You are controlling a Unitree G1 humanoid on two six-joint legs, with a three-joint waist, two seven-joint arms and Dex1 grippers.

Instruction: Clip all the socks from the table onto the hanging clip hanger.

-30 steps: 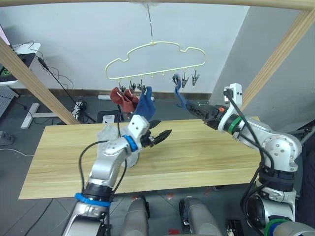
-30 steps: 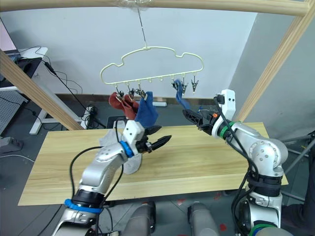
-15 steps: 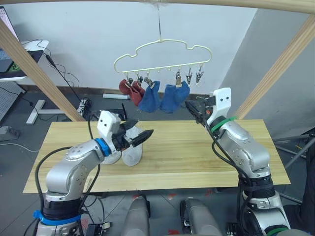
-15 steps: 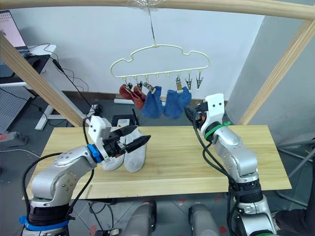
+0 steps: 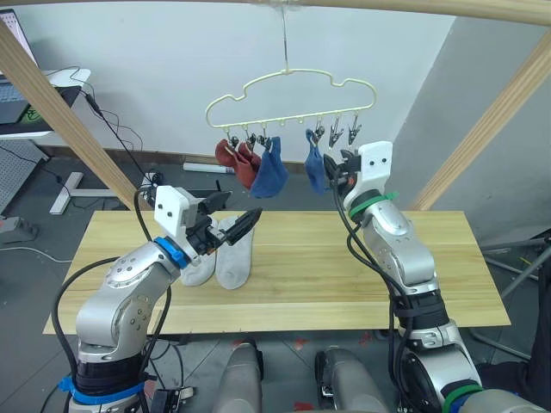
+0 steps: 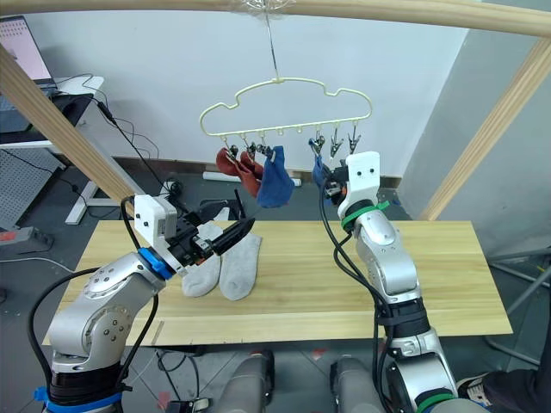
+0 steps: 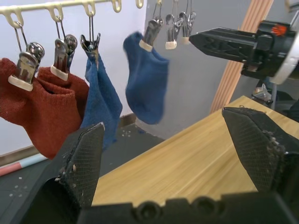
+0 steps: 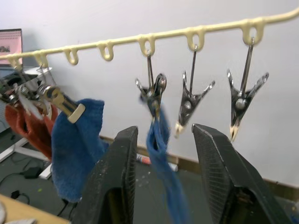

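The pale-yellow clip hanger (image 8: 170,33) hangs from a hook above the table (image 5: 344,275). Two rust-red socks (image 5: 234,159) and a blue sock (image 5: 271,172) are clipped at its left end. A second blue sock (image 8: 161,135) hangs from a clip further right, and beside it two clips (image 8: 191,105) are bare. My right gripper (image 5: 338,168) is raised just below that clip, its jaws partly apart with the sock in line with the gap. Two light grey socks (image 5: 234,258) lie side by side on the table. My left gripper (image 5: 241,208) hovers above them, open and empty.
Thick wooden poles (image 5: 52,120) slant up on both sides of the table, and a third pole runs across the top. A white desk (image 5: 26,95) stands at the far left, with cables (image 5: 146,185) on the floor behind the table.
The right gripper has moved sideways to the clip holding the second blue sock, and its jaws have narrowed. The left gripper has drawn back over the grey socks. The camera has shifted.
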